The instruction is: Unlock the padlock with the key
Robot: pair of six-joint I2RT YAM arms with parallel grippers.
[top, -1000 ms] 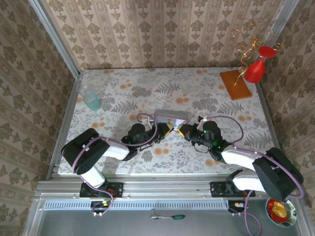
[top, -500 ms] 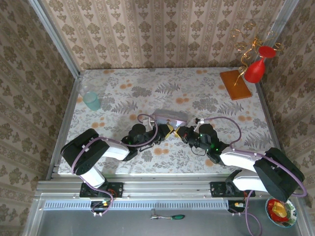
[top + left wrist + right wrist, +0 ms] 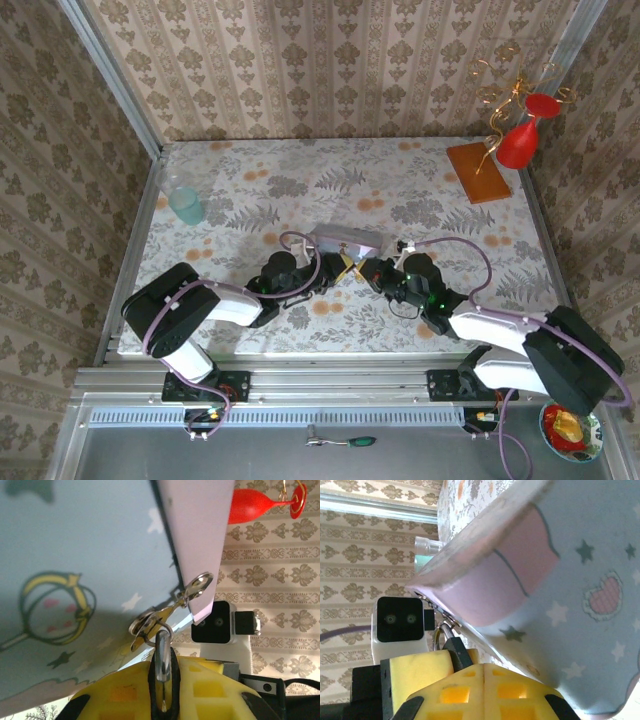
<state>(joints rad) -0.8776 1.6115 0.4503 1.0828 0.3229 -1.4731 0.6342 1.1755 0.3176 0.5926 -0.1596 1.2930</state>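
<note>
Centrally on the floral table (image 3: 300, 190), left gripper (image 3: 162, 672) clamped on the tiny dark padlock, right gripper (image 3: 457, 665) pinched shut, both just beside the pale blue tin (image 3: 347, 238).

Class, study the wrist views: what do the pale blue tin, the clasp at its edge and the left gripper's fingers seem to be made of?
Pale blue tin: probably painted sheet metal, smooth, printed pictures, thin edge. Clasp: bare polished metal, bright glints. Fingers of the left gripper: yellow matt plastic or rubber, moulded square recesses.
</note>
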